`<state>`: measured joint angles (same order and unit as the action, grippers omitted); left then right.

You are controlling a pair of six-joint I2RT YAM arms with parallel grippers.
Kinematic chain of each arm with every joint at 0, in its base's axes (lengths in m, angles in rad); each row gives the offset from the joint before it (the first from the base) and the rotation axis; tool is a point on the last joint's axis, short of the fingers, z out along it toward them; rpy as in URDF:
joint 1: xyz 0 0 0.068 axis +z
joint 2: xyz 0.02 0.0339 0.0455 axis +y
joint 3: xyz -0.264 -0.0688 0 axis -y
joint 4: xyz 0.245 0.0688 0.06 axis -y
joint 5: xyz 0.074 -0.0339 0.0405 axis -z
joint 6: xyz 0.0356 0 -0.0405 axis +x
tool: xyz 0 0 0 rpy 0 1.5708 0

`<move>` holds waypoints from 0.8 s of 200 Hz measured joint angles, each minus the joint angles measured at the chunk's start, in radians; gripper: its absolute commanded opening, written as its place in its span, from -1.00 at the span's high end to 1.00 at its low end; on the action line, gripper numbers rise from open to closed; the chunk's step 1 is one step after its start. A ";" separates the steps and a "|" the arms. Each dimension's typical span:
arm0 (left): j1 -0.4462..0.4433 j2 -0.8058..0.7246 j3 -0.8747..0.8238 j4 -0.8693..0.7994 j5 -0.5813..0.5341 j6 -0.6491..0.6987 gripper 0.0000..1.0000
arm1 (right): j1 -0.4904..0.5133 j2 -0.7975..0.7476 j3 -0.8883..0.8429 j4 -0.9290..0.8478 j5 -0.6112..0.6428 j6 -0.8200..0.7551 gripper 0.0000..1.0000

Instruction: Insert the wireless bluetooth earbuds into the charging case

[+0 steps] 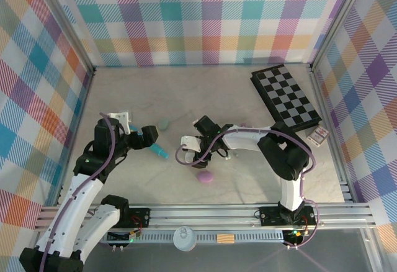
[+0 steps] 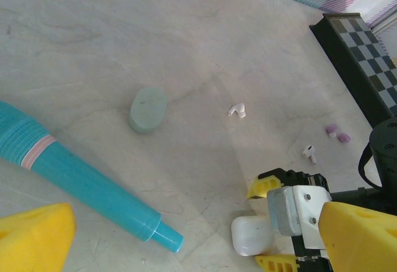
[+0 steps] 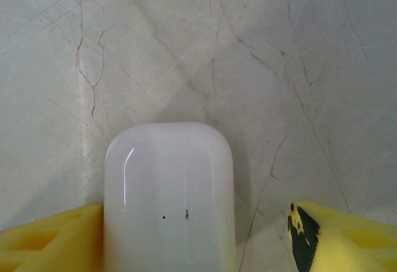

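On the tabletop our right claw straddled the case unclamped, left claw gaping; next, we judged, a firm squeeze.

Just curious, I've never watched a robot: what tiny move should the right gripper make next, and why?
Probably close its jaws. The white case sits between the right gripper's yellow fingers; one touches the case, while a gap remains at the other, so nothing is gripped yet.

The scene holds a white case, mint case, teal cylinder and black-and-grey chequered board.
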<state>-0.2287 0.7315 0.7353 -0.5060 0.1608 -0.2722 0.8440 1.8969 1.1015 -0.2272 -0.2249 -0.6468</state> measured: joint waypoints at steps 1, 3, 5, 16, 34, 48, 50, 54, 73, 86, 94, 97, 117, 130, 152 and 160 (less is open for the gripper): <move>0.000 0.000 0.000 0.000 -0.001 0.000 -0.99 | 0.000 0.000 0.000 0.000 0.000 -0.001 -0.43; 0.000 0.000 0.000 -0.001 -0.002 0.000 -0.99 | 0.000 0.000 0.000 0.000 0.000 -0.003 -0.42; 0.000 0.000 0.000 -0.001 -0.002 0.000 -0.99 | 0.000 0.000 0.000 -0.001 0.000 -0.002 -0.41; 0.000 0.000 0.000 -0.004 -0.005 0.000 -0.99 | 0.000 0.000 0.000 -0.003 -0.002 -0.010 -0.33; 0.000 0.002 0.000 -0.005 -0.005 0.000 -0.99 | 0.000 -0.001 0.000 -0.009 -0.006 -0.018 -0.23; 0.000 0.007 0.000 -0.005 -0.005 0.000 -0.99 | 0.000 -0.003 0.000 -0.015 -0.008 -0.022 -0.13; 0.000 0.008 0.000 -0.005 -0.005 0.000 -0.99 | 0.000 -0.003 0.000 -0.015 -0.008 -0.024 -0.12; 0.000 0.011 0.000 -0.004 -0.005 0.000 -0.99 | 0.000 -0.003 0.000 -0.019 -0.009 -0.023 -0.10; 0.000 0.024 0.000 -0.004 -0.005 0.000 -0.99 | 0.000 -0.008 -0.001 -0.030 -0.008 -0.024 -0.04; 0.000 0.029 0.000 -0.003 -0.004 0.000 -0.99 | 0.000 -0.009 -0.002 -0.033 -0.008 -0.024 0.01; 0.000 0.032 0.000 -0.002 -0.004 0.000 -0.99 | 0.000 -0.011 -0.002 -0.033 -0.007 -0.024 0.08; 0.000 0.033 0.000 -0.001 -0.003 -0.001 -0.99 | 0.000 -0.012 -0.002 -0.033 -0.007 -0.024 0.09; 0.000 0.041 0.000 0.011 0.004 0.000 -0.99 | 0.000 -0.031 -0.021 -0.034 0.002 -0.023 0.17; 0.000 0.052 -0.001 0.014 0.007 -0.001 -0.99 | 0.000 -0.046 -0.038 -0.034 0.006 -0.019 0.19; 0.000 0.084 -0.024 0.043 0.018 -0.002 -0.99 | -0.013 -0.072 -0.060 -0.032 0.006 -0.009 0.21; 0.000 0.099 -0.035 0.054 0.027 -0.005 -0.99 | -0.016 -0.088 -0.068 -0.029 0.008 -0.003 0.23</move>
<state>-0.2287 0.8307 0.7002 -0.4519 0.1879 -0.2771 0.8276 1.8091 1.0340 -0.2565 -0.2173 -0.6502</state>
